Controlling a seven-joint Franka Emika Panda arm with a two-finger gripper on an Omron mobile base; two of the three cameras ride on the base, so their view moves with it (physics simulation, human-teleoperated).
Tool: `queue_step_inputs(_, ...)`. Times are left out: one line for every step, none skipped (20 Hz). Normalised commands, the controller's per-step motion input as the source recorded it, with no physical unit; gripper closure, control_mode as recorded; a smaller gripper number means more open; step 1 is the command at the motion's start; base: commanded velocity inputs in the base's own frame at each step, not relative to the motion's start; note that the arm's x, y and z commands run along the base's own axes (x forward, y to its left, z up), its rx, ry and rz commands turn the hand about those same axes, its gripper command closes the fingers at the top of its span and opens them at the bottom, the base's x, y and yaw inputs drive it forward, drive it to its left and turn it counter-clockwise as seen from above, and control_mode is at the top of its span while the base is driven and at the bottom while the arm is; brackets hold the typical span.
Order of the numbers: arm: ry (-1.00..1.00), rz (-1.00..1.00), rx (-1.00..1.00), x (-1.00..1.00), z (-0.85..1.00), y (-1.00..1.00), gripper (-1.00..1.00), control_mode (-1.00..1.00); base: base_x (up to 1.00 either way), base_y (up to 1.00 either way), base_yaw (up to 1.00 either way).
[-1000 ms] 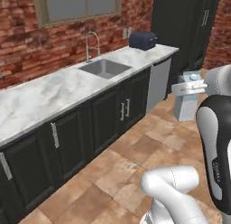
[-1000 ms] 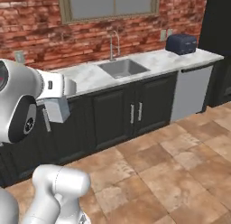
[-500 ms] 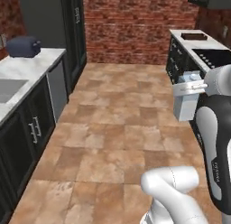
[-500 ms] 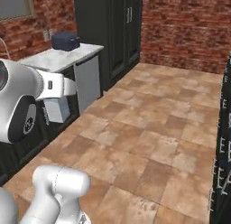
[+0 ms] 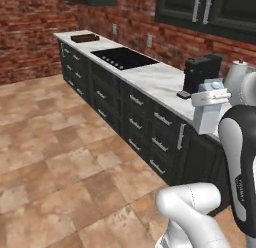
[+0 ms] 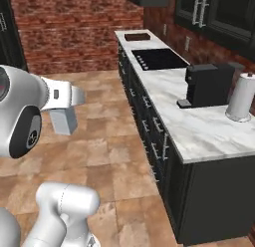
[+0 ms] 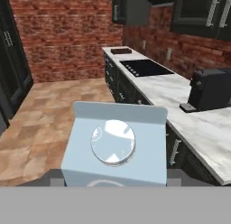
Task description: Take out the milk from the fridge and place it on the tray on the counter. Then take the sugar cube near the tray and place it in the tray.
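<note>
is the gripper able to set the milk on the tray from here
Probably not yet. The gripper holds the milk out over the floor, while the tray sits at the far end of the counter, past the cooktop.

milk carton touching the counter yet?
Apart. In the right base view the milk hangs from the gripper over the floor, well clear of the counter edge.

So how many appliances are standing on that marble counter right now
1 that I can tell: the black coffee machine beside the paper towel roll. The cooktop is built in. More may be hidden past the frame.
</note>
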Motion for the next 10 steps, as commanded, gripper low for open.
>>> queue_step_inputs(0.0,0.0,0.0,0.0,0.0,0.0,1.0,1.0,0.58,0.8,-0.73)
queue_step_inputs(0.0,0.0,0.0,0.0,0.0,0.0,1.0,1.0,0.67,0.84,-0.71)
queue_step_inputs(0.0,0.0,0.0,0.0,0.0,0.0,1.0,1.0,0.74,0.98,-0.65)
queue_step_inputs(0.0,0.0,0.0,0.0,0.0,0.0,1.0,1.0,0.79,1.0,-0.56)
queue_step_inputs(0.0,0.0,0.0,0.0,0.0,0.0,1.0,1.0,0.79,1.0,-0.48)
queue_step_inputs(0.0,0.0,0.0,0.0,0.0,0.0,1.0,1.0,0.81,1.0,-0.44)
queue_step_inputs(0.0,0.0,0.0,0.0,0.0,0.0,1.0,1.0,0.84,1.0,-0.43)
queue_step_inputs(0.0,0.0,0.0,0.0,0.0,0.0,1.0,1.0,0.81,1.0,-0.42)
queue_step_inputs(0.0,0.0,0.0,0.0,0.0,0.0,1.0,1.0,0.84,1.0,-0.44)
queue_step_inputs(0.0,0.0,0.0,0.0,0.0,0.0,1.0,1.0,0.83,1.0,-0.44)
